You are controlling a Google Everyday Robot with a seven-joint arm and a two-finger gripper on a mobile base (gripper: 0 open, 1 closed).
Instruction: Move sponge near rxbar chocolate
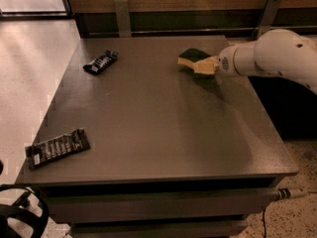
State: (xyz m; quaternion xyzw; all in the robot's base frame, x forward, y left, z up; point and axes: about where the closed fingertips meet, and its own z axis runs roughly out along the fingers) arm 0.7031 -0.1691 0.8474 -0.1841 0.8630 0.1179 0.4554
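Single camera view, looking down on a grey-brown table (158,133).

Gripper (204,66): over the far right part of the table top, at the end of the white arm (277,56), which comes in from the right edge of the view. Its tan fingertips are clenched on the sponge (189,56) at the sponge's right end.

Sponge: dark green scrub side up, yellow foam beneath, slightly tilted. It looks to be lifted just clear of the surface, with a dark shadow on the table beneath and to the right of it. Whether any corner touches the table I cannot tell.

Rxbar chocolate (58,148): lies flat near the front left corner of the table, long side roughly along the front edge and angled a little, with a row of pale lettering along the dark wrapper. It is well apart from the sponge, almost the whole diagonal of the table between them.

Other item: a shorter, glossy black snack wrapper (100,62) at the far left of the table, crumpled, nearer the sponge than the bar is but not close to either.

Surroundings: two grey metal uprights (123,16) stand behind the table against a wood-panelled wall; pale floor (29,73) to the left; a black curved part (20,217) at the bottom left corner, not identifiable.
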